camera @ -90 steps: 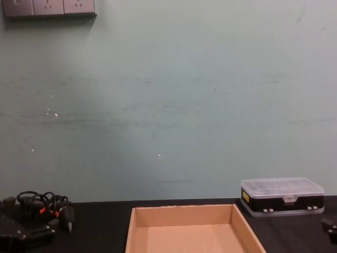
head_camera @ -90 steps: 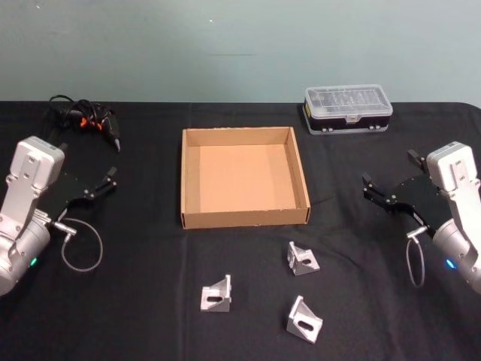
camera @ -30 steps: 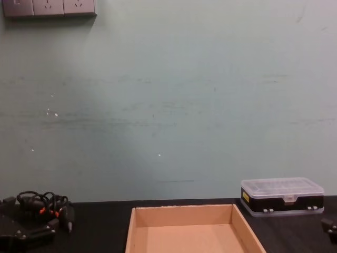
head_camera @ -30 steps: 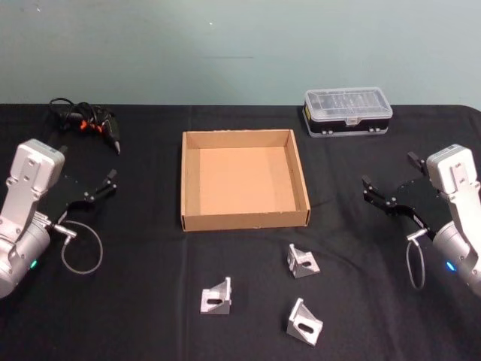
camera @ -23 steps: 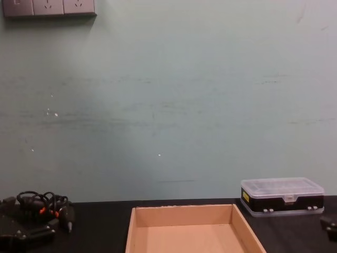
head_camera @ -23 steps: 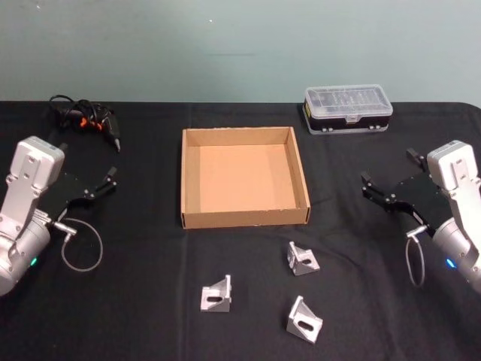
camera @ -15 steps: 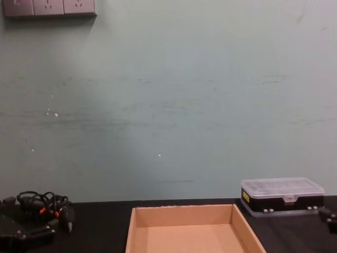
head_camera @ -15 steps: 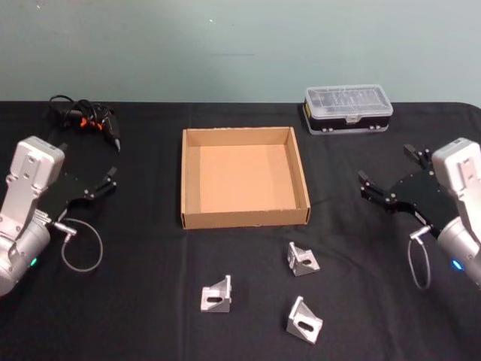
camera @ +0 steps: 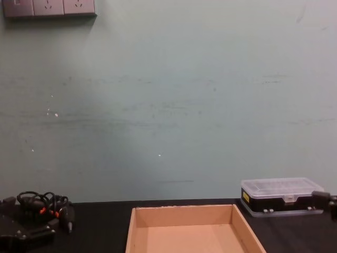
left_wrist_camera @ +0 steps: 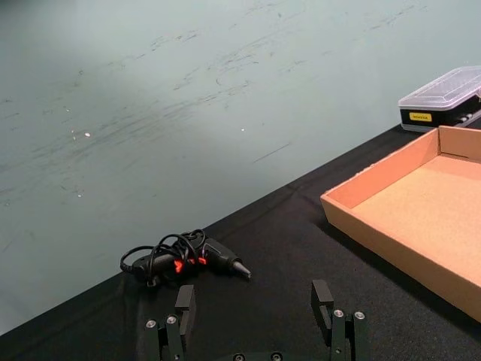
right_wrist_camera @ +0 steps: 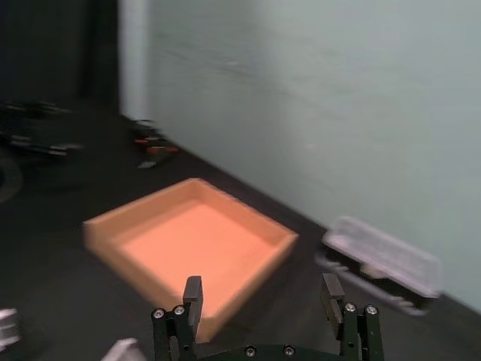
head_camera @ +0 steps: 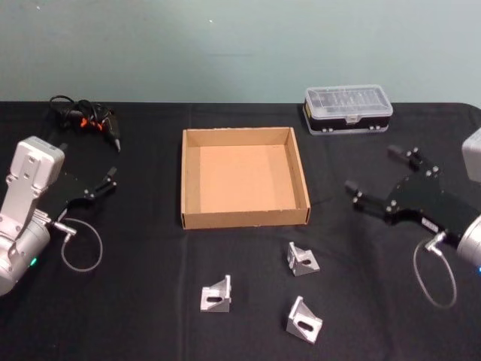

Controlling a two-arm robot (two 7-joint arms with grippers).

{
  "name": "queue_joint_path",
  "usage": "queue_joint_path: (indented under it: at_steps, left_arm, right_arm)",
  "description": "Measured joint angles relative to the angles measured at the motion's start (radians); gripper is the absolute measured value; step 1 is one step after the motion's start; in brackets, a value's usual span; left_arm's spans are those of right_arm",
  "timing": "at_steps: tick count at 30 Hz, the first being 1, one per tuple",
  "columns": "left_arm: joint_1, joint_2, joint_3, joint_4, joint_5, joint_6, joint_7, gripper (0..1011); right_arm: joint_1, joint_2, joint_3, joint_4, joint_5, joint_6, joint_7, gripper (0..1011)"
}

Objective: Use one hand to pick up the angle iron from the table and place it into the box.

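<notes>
Dial convention: head view, centred on the box, with 12 o'clock toward the far wall.

You have the right gripper at 3 o'clock of the box, over the table and well apart from the cardboard. Its claw is released: the two fingers are spread wide with nothing between them. The right wrist view shows the same open gap, with the box beyond it.

The left gripper sits at 9 o'clock, well off the box's left wall, also released and holding nothing.

All three angle irons lie on the table outside the box:
- The left angle iron is at 6 o'clock.
- The middle angle iron is at 5 o'clock, closest to the box's front wall.
- The near angle iron is also at 5 o'clock, farther out.

They are apart from one another and from both grippers.

The plastic case is at 2 o'clock and the cable bundle at 10 o'clock.
</notes>
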Motion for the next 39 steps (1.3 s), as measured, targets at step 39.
queue_joint_path:
  at_steps: [39]
  left_arm:
    - [0.0,0.0,0.0,0.0,0.0,0.0,0.0,1011]
  right_arm:
    - [-0.003,0.136,-0.116,-0.097,0.196,0.252,0.406,1000]
